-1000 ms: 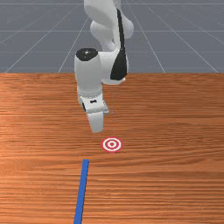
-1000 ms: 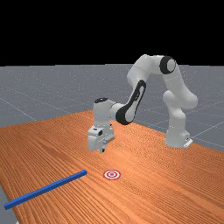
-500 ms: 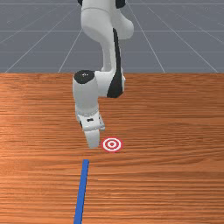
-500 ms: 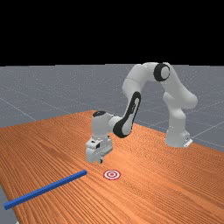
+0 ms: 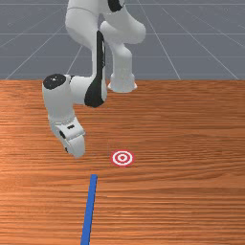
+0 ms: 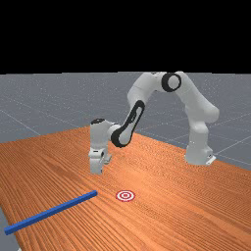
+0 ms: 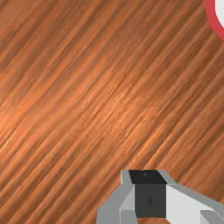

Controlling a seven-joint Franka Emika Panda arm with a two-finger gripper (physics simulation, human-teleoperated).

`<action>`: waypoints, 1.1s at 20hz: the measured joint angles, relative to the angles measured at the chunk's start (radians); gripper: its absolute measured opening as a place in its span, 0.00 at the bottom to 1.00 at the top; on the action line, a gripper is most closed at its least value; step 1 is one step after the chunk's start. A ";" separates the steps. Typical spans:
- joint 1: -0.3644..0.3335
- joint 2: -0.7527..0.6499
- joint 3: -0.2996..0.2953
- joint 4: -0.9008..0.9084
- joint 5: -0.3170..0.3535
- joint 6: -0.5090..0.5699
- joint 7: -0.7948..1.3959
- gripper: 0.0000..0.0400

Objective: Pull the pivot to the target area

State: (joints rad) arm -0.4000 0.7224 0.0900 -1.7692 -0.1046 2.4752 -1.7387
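Pivot (image 5: 89, 208) lies flat on counter (image 5: 191, 201), one end near target (image 5: 122, 158), while gripper (image 7: 146, 176), closed and empty, hangs raised toward the front view's left, likely to clear it before reaching behind to pull.

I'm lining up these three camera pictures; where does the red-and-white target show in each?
Front view: the target lies below the centre, right of the blue bar's upper end.
Far view: the target is in the lower half, midway across, right of the bar.
Wrist view: a cut-off part of the target in a corner, away from the claw.
Shared landmark: the claw, up and left of the target in front and far views.
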 joint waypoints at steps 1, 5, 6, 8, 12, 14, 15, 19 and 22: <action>-0.013 -0.012 0.015 -0.004 -0.013 -0.009 -0.068 0.00; -0.043 0.061 0.072 0.133 -0.074 -0.076 -0.343 0.00; -0.044 0.080 0.080 0.167 -0.081 -0.092 -0.377 0.00; -0.060 0.098 0.097 0.184 -0.096 -0.094 -0.457 0.00; -0.095 0.124 0.095 0.233 -0.099 -0.115 -0.516 0.00; -0.076 0.146 0.071 0.281 -0.077 -0.135 -0.415 0.00; -0.075 0.175 0.079 0.333 -0.086 -0.160 -0.462 0.00; -0.027 0.414 0.105 0.786 -0.111 -0.367 -0.723 0.00; 0.006 0.421 0.046 0.798 -0.049 -0.372 -0.329 0.00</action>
State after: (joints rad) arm -0.3939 1.1430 0.1362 -0.9709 -0.1537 2.1035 -2.0678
